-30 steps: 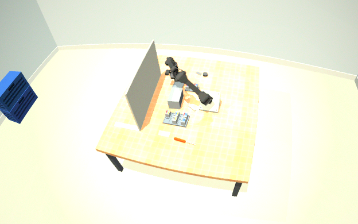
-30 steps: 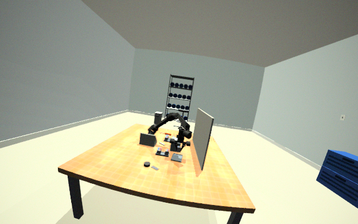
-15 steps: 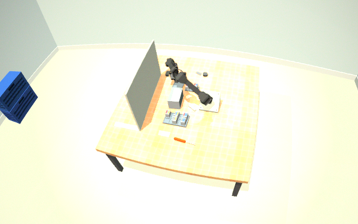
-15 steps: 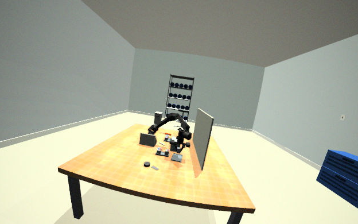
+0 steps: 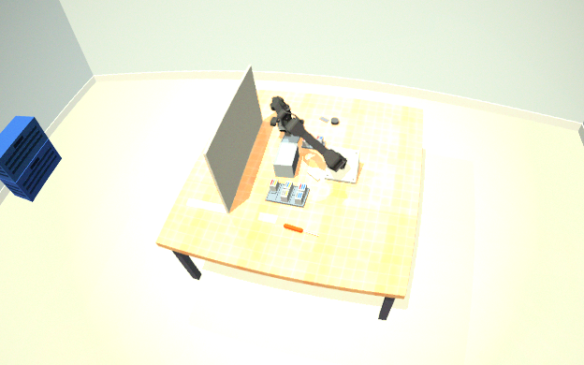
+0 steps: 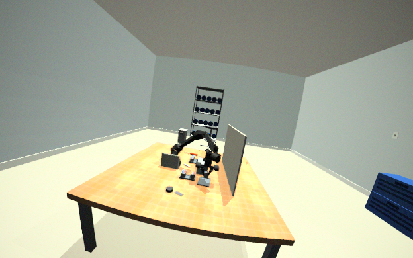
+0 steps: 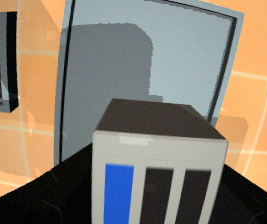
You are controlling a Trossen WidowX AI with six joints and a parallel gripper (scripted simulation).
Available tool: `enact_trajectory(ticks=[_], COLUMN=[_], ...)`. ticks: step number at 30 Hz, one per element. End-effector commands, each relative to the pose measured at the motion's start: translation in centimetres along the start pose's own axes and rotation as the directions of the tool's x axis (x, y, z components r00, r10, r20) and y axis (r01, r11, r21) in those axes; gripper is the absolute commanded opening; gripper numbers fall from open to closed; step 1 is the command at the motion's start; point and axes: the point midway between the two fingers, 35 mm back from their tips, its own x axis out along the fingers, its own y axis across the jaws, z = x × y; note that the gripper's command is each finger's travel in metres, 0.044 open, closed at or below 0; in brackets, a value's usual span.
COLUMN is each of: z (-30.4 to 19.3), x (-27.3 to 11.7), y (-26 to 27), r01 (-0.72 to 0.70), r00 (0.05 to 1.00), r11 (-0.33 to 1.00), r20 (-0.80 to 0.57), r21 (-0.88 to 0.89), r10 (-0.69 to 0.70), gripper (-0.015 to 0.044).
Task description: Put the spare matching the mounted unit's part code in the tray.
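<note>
My gripper (image 7: 148, 153) (image 6: 206, 172) is shut on a light grey block with a dark top, a blue stripe and two black stripes. The striped block (image 7: 129, 150) fills the lower middle of the wrist view. The shallow grey tray (image 7: 189, 55) (image 6: 204, 182) (image 5: 290, 138) lies beyond and below it, with a shadow across its floor and nothing lying in the part that shows. The block looks held above the tray's near end; its exact height is unclear. Several striped units stand on a grey rack (image 5: 272, 200). Printed codes are unreadable, and I cannot tell which unit is mounted.
A tall grey panel (image 5: 237, 140) (image 6: 233, 162) stands beside the arm. A grey box (image 5: 285, 161) stands close to the tray. A smaller rack (image 6: 187, 178) holds striped units beside the tray. A black puck (image 5: 334, 121) (image 6: 169, 189) and an orange-handled screwdriver (image 5: 293, 228) lie farther off.
</note>
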Motion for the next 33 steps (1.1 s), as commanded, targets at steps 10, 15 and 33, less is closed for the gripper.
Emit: enact_trajectory(ticks=[10, 15, 33], z=[0.1, 0.2, 0.3], x=[1.1, 1.5, 2.8], y=[0.1, 0.1, 0.3], r01=[0.003, 0.003, 0.003], r00=[1.000, 1.000, 1.000], r11=[1.000, 1.000, 1.000], r20=[0.005, 0.005, 0.007], r21=[0.003, 0.003, 0.003], r10=[-0.003, -0.003, -0.003], gripper=[0.0000, 0.0000, 0.0000])
